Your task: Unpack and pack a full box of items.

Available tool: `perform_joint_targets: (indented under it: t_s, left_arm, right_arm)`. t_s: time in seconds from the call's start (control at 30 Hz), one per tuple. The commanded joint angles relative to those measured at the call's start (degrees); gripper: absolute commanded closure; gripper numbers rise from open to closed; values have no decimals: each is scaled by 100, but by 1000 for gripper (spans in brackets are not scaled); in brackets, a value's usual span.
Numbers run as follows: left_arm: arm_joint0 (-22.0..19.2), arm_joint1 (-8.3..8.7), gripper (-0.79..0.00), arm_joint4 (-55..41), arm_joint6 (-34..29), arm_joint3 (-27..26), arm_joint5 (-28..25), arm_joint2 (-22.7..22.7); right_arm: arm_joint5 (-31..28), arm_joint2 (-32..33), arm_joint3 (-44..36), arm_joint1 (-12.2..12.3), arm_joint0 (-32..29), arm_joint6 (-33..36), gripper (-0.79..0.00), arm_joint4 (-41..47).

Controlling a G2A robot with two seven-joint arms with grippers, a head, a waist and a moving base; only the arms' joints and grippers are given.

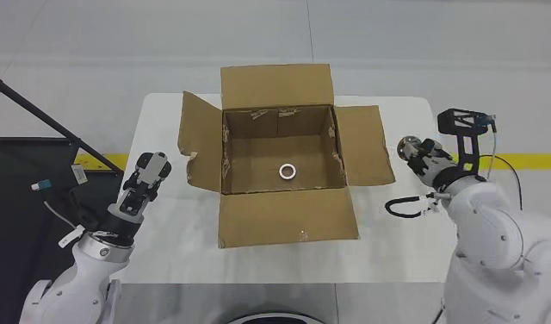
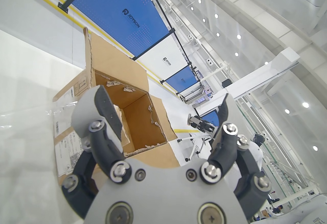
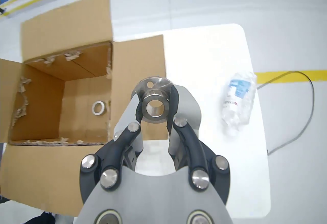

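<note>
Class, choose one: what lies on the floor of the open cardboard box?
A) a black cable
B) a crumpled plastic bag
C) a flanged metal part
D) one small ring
D: one small ring lies on the floor of the cardboard box; the flanged metal part is held in the right gripper.

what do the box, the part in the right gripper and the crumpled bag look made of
Box: brown cardboard, matte, with torn paper scraps along its rim. Part in the right gripper: metal, probably steel, judging by its bright polished shine. Bag: thin clear plastic film, crinkled and see-through.
</note>
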Motion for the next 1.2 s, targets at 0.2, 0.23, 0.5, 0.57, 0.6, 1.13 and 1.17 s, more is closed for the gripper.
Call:
perform_joint_targets:
  t_s: [0.2,0.23,0.5,0.57,0.6,1.13,1.17]
  left_arm:
    - [0,0,-785,0,0,0,0,0]
    - [0,0,-785,0,0,0,0,0]
    - [0,0,-785,0,0,0,0,0]
    - [0,0,-785,0,0,0,0,0]
    - [0,0,-785,0,0,0,0,0]
    - [0,0,-785,0,0,0,0,0]
    - [0,0,-785,0,0,0,0,0]
  right_arm:
    - [324,62,313,37,-497,230,0,-532]
    - [324,76,364,42,-530,265,0,-552]
    - [304,139,1230,77,-495,348,0,-462]
    - [310,94,1499,86,-423,382,0,-546]
    - [306,61,1649,90,-384,413,0,-578]
    - [372,-145,3015,136,149,328,-215,-639]
    - [379,-146,3024,138,157,328,-323,-618]
